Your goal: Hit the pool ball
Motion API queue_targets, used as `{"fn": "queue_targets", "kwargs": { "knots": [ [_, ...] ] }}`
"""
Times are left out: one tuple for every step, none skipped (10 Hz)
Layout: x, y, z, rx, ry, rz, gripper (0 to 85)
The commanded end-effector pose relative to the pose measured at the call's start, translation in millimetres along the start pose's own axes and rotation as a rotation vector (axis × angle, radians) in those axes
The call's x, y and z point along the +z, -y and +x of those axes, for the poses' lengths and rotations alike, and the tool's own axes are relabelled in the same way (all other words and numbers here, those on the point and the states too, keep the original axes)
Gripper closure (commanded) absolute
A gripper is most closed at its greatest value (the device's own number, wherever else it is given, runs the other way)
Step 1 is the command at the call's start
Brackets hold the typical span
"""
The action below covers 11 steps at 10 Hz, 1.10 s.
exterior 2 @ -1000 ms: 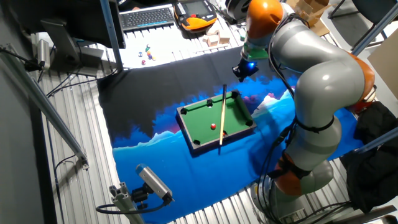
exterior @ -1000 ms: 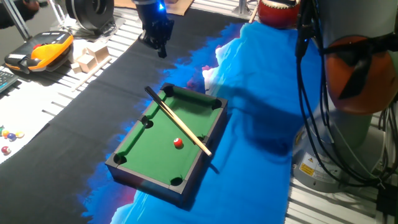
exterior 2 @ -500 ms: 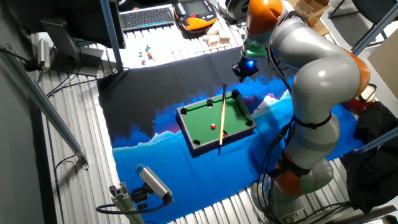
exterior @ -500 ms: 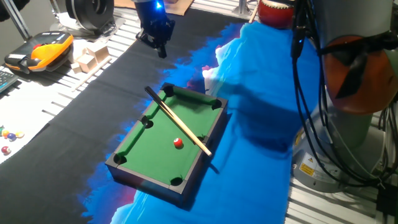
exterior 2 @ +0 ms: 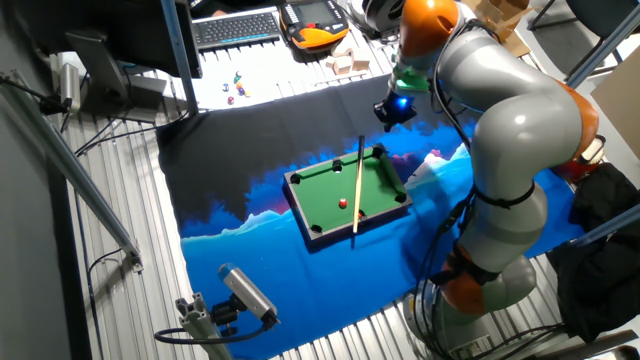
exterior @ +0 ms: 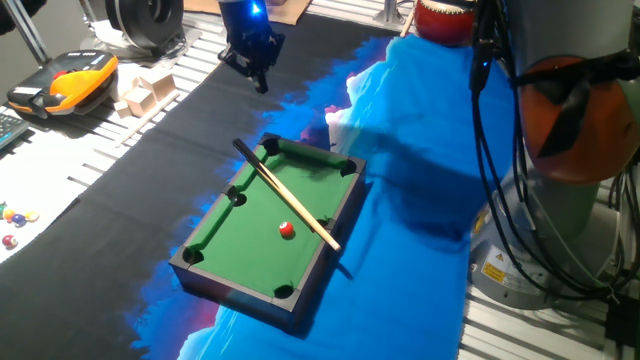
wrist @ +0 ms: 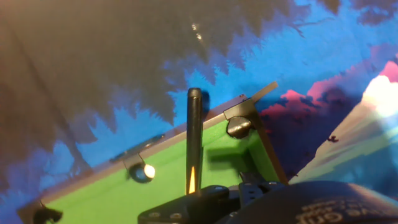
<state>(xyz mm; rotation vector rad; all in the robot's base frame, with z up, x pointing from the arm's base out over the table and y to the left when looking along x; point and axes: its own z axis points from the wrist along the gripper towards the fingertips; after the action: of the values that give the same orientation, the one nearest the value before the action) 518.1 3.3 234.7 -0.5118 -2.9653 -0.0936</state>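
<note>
The pool ball (exterior: 287, 230) is tiny, glossy and red, and lies on the green felt of the miniature pool table (exterior: 236, 289); it also shows in the other fixed view (exterior 2: 343, 204). A wooden cue (exterior: 290, 197) with a dark butt lies slantwise across the table's rims, close beside the ball. My gripper (exterior: 259, 79) hangs in the air beyond the table's far end, apart from cue and ball, with its fingers together and empty. The hand view shows the cue's dark butt (wrist: 194, 127) and a corner of the table (wrist: 250, 103); the ball is out of that view.
A blue and black cloth (exterior: 420, 150) covers the table. Wooden blocks (exterior: 145, 90), an orange and black device (exterior: 65, 80) and a loose cluster of small coloured balls (exterior: 14, 216) lie at the left. The robot's base and cables (exterior: 570, 150) stand at the right.
</note>
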Motion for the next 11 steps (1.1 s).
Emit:
{"fn": "queue_targets", "kwargs": {
  "knots": [
    [1.2, -3.4, -2.3, 0.003, 0.011, -0.003, 85.0],
    [4.7, -9.2, -4.4, 0.032, 0.029, 0.005, 68.0],
    [8.9, -15.1, -5.3, 0.061, 0.051, 0.044, 51.0],
    [13.0, -19.7, -6.7, 0.085, 0.043, 0.036, 34.0],
    [17.5, -23.6, -8.7, 0.102, 0.013, 0.032, 34.0],
    [23.9, -27.9, -10.5, 0.116, -0.017, 0.025, 34.0],
    [32.5, -33.1, -10.6, 0.123, -0.028, 0.022, 34.0],
    [44.2, -36.9, -7.8, 0.118, -0.012, 0.045, 34.0],
    [53.1, -38.2, -6.0, 0.122, -0.003, 0.039, 34.0],
    [62.3, -38.4, -4.5, 0.130, 0.005, 0.026, 34.0],
    [72.2, -38.6, -4.2, 0.133, 0.012, 0.017, 34.0]
  ]
}}
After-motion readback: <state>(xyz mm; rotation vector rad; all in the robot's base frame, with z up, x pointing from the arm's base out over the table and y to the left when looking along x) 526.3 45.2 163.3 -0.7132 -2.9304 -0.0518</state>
